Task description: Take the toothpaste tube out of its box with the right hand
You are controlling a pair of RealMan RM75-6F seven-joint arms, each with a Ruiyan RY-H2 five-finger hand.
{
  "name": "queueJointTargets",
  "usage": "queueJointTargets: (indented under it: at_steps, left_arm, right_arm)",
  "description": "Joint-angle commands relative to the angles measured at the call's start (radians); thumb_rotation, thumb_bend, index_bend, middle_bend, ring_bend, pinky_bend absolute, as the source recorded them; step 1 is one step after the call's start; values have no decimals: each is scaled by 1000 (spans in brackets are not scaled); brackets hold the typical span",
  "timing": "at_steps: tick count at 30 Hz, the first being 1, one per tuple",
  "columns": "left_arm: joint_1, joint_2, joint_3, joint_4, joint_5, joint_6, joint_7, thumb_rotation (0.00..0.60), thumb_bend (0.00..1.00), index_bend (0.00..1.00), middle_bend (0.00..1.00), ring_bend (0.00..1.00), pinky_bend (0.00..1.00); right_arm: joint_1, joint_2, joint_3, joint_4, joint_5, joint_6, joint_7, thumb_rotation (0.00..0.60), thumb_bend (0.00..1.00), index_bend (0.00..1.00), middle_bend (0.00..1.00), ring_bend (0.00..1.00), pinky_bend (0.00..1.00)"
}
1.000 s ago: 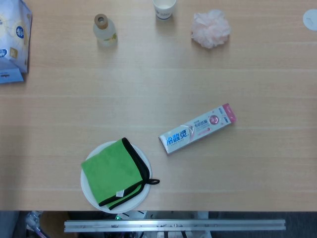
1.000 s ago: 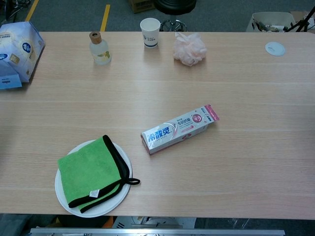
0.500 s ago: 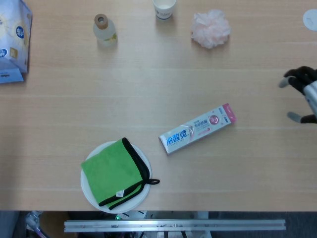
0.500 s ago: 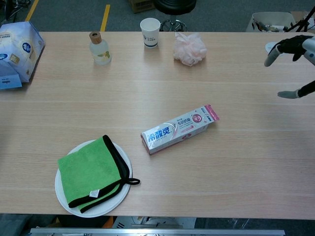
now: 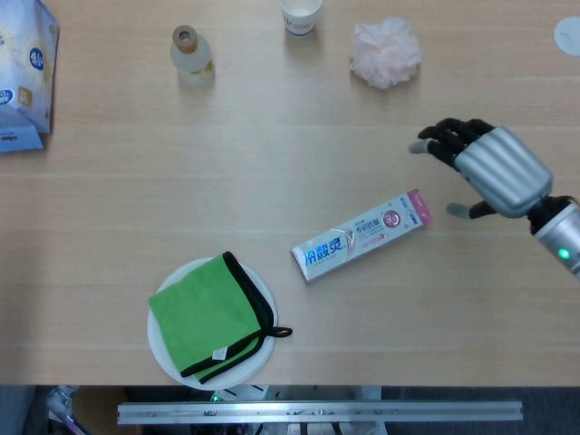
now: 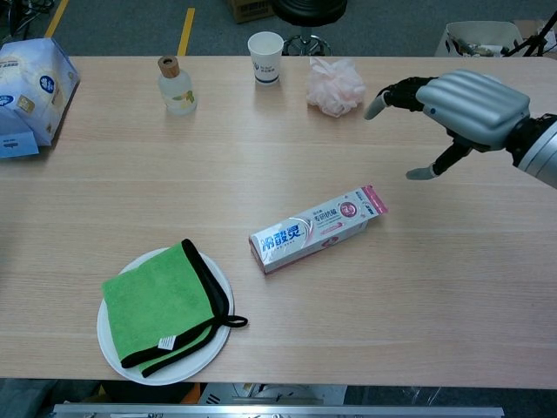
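The toothpaste box lies flat on the table, white and blue with a pink end pointing to the back right. It looks closed, and the tube inside cannot be seen. My right hand hovers above the table just right of the box's pink end. Its fingers are spread and it holds nothing. The left hand is in neither view.
A white plate with a folded green cloth sits at the front left. At the back stand a small bottle, a paper cup and a pink bath puff. A blue-white package lies far left.
My right hand has come in from the right edge and moved left, toward the pink end of the box. The box has not moved.
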Motion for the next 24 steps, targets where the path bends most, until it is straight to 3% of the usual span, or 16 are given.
queueJointTargets:
  at_steps: [1,17,24]
  left_arm:
    - [1,-2,1,3,-3,-3,-3,600,433,372,365,296,475]
    - [6,-7,2,32,-14,-15,-42,600,432,374,366,296,475]
    - [11,-10,3,52,-20,-20,-67,600,432,374,365,296,476]
  right_arm:
    - [38,-28,-2,13,1,-35,18,600,0,239,223,182,317]
    - [220,-159,-55,104,-74,-172,80,600,0,236,220,179,318]
    - [256,-220,-85,161,-65,-210,90,600,0,236,220,178,318]
